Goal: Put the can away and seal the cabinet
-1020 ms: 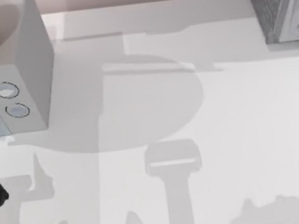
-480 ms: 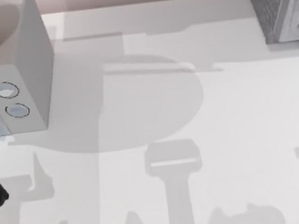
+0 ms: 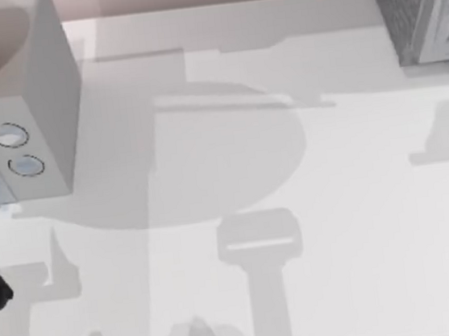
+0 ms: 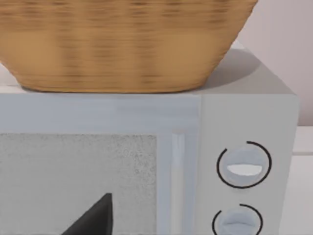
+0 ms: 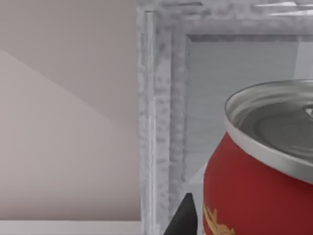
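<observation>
**Operator:** The shadow (image 3: 444,139) on the right side of the table (image 3: 361,225) is climbing. A second ago it was lying lower along that edge, and now it is sitting much nearer the cabinet (image 3: 413,8). The shadow along the near edge is sliding to the left too.

**Spotter:** So your right arm is travelling?

**Operator:** I am reading it that way. In the right wrist view the cabinet's speckled frame is standing just behind the can (image 5: 259,186).

**Spotter:** Is the can held?

**Operator:** It is hanging tilted, close to the camera, with the right gripper (image 5: 188,218) showing one dark tip beside it. I am judging the gripper to be closed on the can.

**Spotter:** And what does that mean for the job?

**Operator:** The can is coming up to the cabinet's front but is not inside yet. Sealing is waiting. I cannot tell from here whether the front panel is standing open.

**Spotter:** Anything else differing?

**Operator:** No. The box with two dials (image 3: 37,92) and the basket (image 4: 122,44) on it are staying put. My left gripper (image 4: 93,220) is idling in front of that box, and I cannot tell whether it is open or closed.
</observation>
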You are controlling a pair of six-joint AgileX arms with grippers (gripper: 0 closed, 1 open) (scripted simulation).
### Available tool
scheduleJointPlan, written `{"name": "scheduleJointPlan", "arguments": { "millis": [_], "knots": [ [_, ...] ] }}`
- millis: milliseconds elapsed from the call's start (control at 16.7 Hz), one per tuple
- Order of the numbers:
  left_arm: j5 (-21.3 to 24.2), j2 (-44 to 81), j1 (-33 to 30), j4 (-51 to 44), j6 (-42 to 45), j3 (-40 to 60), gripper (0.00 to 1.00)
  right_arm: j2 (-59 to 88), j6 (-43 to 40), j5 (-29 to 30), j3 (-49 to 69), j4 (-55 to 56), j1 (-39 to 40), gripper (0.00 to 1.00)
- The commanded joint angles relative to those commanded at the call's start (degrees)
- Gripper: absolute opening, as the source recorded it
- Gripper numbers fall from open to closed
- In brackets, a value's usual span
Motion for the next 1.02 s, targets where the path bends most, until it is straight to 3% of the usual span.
{"name": "scheduleJointPlan", "arguments": {
  "millis": [600,1020],
  "knots": [
    [0.0,0.0,0.0,0.0,0.0,0.0,1.0,31.48,0.4,4.68,41.93,-10.03,4.23,0.0],
    [0.0,0.0,0.0,0.0,0.0,0.0,1.0,40.26,0.48,5.94,53.34,-12.79,5.5,0.0]
  ]
}}
